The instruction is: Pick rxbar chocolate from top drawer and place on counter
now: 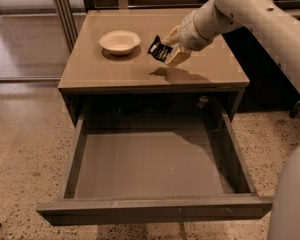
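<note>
Plainly, the rxbar chocolate (159,49) is a small flat black packet with white lettering, tilted in the air just above the counter (140,76), where a shadow falls on the tan surface beneath it. The gripper (171,47) clamps its two pale fingers on the bar's right end, hanging over the counter to the right of a white bowl (120,40). Below, the top drawer (150,164) stands pulled out from the dark cabinet.

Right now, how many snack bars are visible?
1: the rxbar chocolate, gripped in the claw above the counter, right of the white bowl. None shows in the top drawer.
</note>
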Motion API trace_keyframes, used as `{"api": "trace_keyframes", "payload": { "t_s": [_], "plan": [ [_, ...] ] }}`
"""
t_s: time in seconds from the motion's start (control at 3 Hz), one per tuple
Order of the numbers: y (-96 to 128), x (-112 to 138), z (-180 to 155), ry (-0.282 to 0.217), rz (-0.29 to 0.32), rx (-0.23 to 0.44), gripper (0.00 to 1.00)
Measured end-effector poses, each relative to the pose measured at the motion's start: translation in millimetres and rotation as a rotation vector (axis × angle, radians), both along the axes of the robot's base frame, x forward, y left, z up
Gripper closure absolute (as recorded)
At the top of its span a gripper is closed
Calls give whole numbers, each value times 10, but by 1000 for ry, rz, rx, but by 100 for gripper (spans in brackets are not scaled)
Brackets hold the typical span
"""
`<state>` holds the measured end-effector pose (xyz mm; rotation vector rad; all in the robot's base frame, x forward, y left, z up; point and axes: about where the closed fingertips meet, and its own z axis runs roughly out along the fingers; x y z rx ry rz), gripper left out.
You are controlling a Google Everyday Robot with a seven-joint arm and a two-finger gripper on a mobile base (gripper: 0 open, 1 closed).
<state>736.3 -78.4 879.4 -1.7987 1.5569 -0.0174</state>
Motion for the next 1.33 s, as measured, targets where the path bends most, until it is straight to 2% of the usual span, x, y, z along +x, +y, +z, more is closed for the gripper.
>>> {"api": "trace_keyframes", "payload": {
  "t_s": [0.33,0.67,1.33],
  "plan": [
    [-52,234,-41,3,-21,50,100],
    [-118,392,-120,29,-67,109,100],
    [-255,520,-364,116,-159,188,100]
  ]
}}
